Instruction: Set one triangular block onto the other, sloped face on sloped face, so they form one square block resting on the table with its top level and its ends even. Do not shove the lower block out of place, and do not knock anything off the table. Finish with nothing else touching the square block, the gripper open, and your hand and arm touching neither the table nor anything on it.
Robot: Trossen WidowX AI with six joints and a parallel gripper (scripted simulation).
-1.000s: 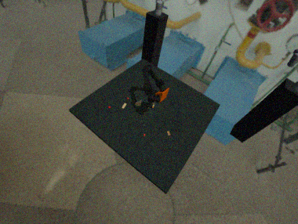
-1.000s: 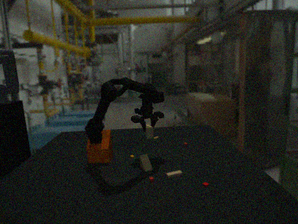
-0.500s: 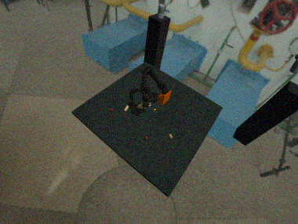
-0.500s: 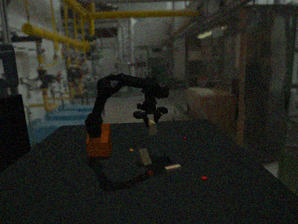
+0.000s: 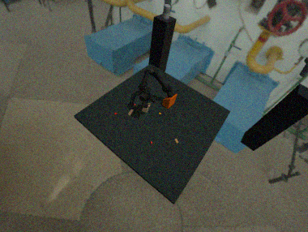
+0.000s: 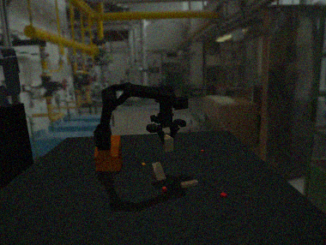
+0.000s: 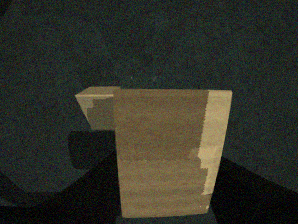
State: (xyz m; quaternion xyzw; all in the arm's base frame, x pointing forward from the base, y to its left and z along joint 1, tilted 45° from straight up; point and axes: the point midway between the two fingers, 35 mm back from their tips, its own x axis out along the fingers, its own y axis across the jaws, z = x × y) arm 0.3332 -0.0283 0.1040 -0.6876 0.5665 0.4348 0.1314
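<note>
My gripper is shut on a tan wooden triangular block and holds it well above the table. In the wrist view its broad face fills the lower middle. The other triangular block stands on the table below; in the wrist view it shows past the held block's left edge and is partly hidden by it. The two blocks are apart. In the top view the dark arm crowds the blocks, and I cannot tell there which tan patch is which.
A flat tan plank lies near the lower block. Another small tan piece lies farther off. Red cubes and a small yellow-orange cube are scattered about. The large orange block is the arm's base.
</note>
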